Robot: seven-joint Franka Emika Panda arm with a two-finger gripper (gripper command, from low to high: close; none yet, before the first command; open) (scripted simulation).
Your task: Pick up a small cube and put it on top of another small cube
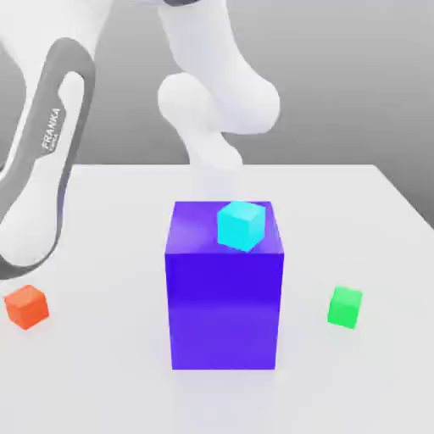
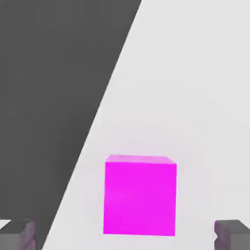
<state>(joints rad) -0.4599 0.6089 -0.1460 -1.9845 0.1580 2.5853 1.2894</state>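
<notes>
The magenta-pink small cube [image 2: 140, 195] is seen in the hand view resting on the white tabletop [image 2: 195, 97], close to the table edge beyond which a dark floor shows. It lies between the two grey fingertips [image 2: 19, 234] of the gripper [image 2: 127, 237], which stand wide apart with nothing held; clear gaps remain on both sides of the cube.

In the exterior view a large purple-blue block [image 1: 224, 301] stands near the middle of the tabletop [image 1: 373, 220], with a cyan cube [image 1: 241, 225] sitting on its top face toward the near right corner of that face. An orange cube [image 1: 26, 306] lies near the table's edge on the exterior view's left, and a green cube [image 1: 345, 307] lies toward the exterior view's right. The Franka arm [image 1: 216, 93] reaches toward the exterior view's left with its gripper out of frame, so the pink cube is probably out of frame too, though this cannot be confirmed from that view.

The step in hand is judged to be the approach for the grasp. The cube should be kept centred between the fingers, the descent made straight down until the pads flank the side faces at mid-height, and only then should the jaws be closed squarely on opposite flat faces. Care is advised near the table edge, since a nudge could push the cube off.
</notes>
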